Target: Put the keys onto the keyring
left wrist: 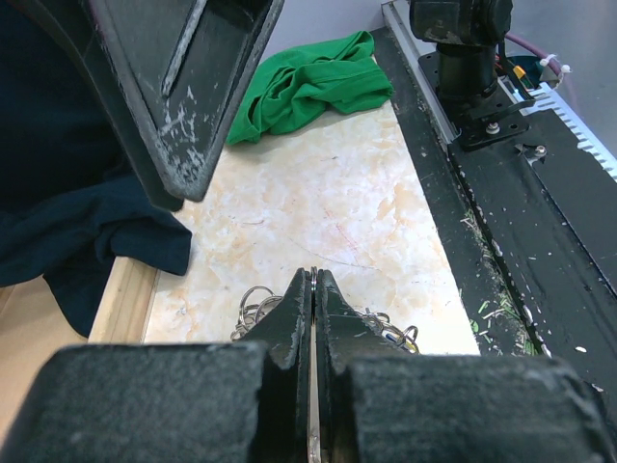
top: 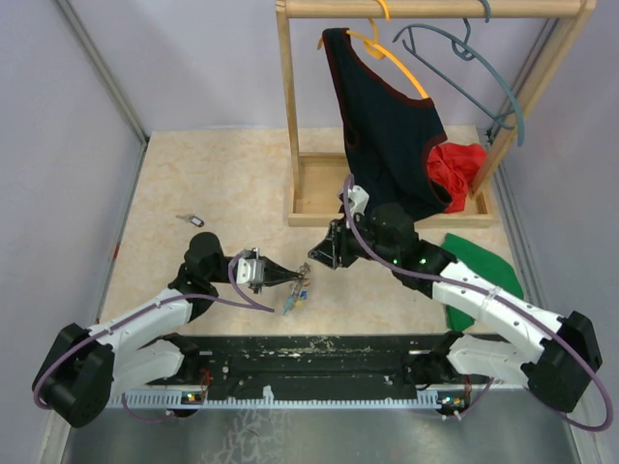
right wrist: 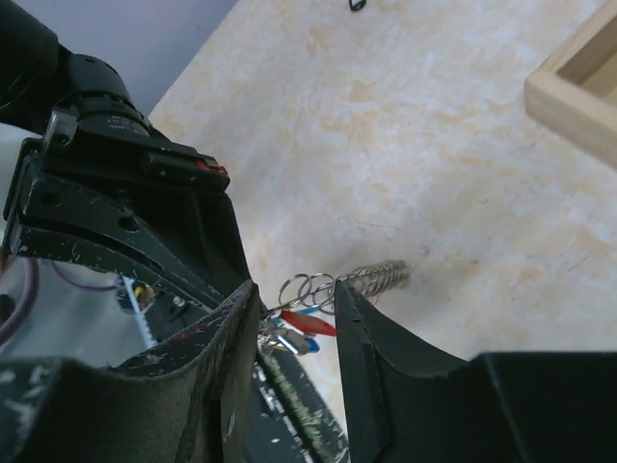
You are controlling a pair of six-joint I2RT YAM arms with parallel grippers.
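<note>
In the top external view, the left gripper [top: 286, 279] is seen over the middle of the tabletop [top: 222, 184], its jaws pinched together on the keyring [top: 301, 286]. A small bunch of keys [top: 294, 302] hangs just below the tips. The right gripper [top: 317, 255] is set just beyond, tip towards tip, so that the keyring lies between the two. A stray key [top: 191, 220] is seen well apart on the left, nearer the left arm.

In the left wrist view, the jaws of the left gripper [left wrist: 312, 278] are closed on a thin strip of wire; loops of the keyring [left wrist: 253, 309] show on either side of the tips; the right gripper [left wrist: 183, 106] looms above.

In the right wrist view, the jaws of the right gripper [right wrist: 294, 289] stand apart with nothing held. The keyring [right wrist: 371, 278] is seen through the gap, its coil running away to the right, across the jaws rather than along them. A red key [right wrist: 308, 323] hangs beneath it. Whether the coil touches either jaw cannot be told. The coming move is judged to turn on this crosswise lie, with the right arm free to act.
</note>
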